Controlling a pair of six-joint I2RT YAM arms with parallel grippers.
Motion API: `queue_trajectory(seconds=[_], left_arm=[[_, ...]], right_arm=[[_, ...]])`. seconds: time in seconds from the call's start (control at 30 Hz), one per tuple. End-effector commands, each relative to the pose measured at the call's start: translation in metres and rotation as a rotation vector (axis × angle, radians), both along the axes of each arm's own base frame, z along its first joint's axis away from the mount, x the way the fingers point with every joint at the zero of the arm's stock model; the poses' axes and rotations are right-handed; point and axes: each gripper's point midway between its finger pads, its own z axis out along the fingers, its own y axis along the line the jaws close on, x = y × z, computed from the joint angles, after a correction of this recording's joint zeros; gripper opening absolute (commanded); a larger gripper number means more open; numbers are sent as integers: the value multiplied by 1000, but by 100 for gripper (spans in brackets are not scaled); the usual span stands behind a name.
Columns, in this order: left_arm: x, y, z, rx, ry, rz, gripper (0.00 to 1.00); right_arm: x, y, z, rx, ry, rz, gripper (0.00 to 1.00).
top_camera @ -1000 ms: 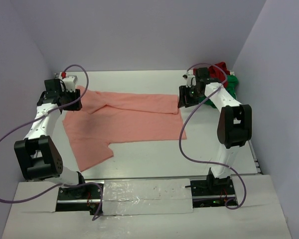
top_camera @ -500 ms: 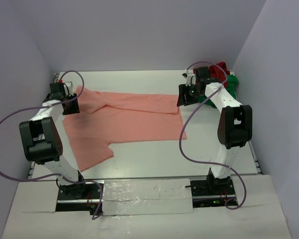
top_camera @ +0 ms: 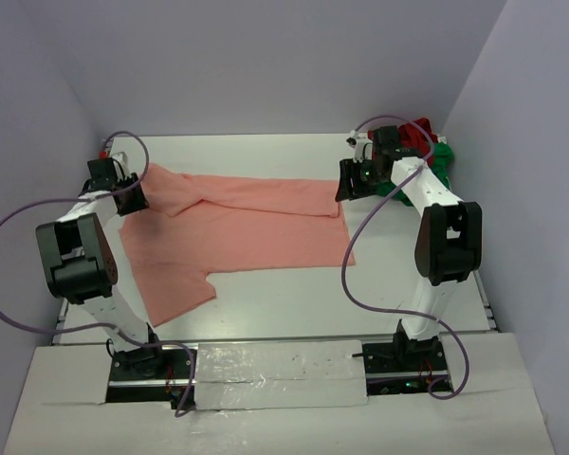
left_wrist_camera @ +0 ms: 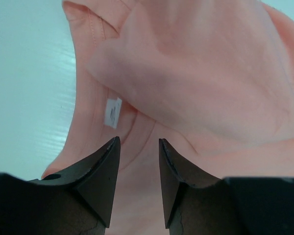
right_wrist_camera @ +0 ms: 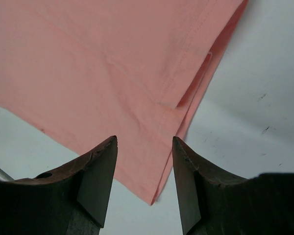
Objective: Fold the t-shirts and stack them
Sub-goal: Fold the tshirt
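The salmon-pink t-shirt [top_camera: 247, 223] lies spread across the table, its top part folded down. My left gripper [top_camera: 130, 197] is open over its left collar end; the left wrist view shows the collar with a white label [left_wrist_camera: 112, 112] just ahead of the gripper [left_wrist_camera: 139, 142]. My right gripper [top_camera: 345, 192] is open over the shirt's right hem corner [right_wrist_camera: 157, 196], which lies well below its fingers [right_wrist_camera: 104, 161]. The dark red t-shirt [top_camera: 419, 131] and the bright green t-shirt [top_camera: 441, 161] lie bunched in the far right corner.
Purple walls close in the white table [top_camera: 294, 294] on three sides. The arm bases stand on a taped strip [top_camera: 275, 374] at the near edge. Purple cables loop beside both arms.
My left gripper has moved left and a little back, from over the shirt's shoulder to its left edge. The right gripper has hardly moved. The shirt lies as before.
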Motion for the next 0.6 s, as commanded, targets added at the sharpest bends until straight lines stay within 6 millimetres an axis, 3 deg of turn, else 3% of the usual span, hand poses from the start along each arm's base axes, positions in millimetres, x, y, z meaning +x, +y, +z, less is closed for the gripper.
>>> queue_trajectory(seconds=[0.0, 0.2, 0.43, 0.57], left_arm=[[34, 12, 13, -57, -97, 63, 46], [51, 37, 12, -43, -148, 160, 43], [65, 67, 38, 7, -295, 236, 41], [68, 67, 30, -10, -275, 226, 41]], right_arm=[[5, 6, 35, 30, -96, 30, 56], [1, 4, 32, 30, -90, 36, 56], [-1, 4, 25, 30, -73, 43, 56], [1, 5, 28, 32, -72, 43, 56]])
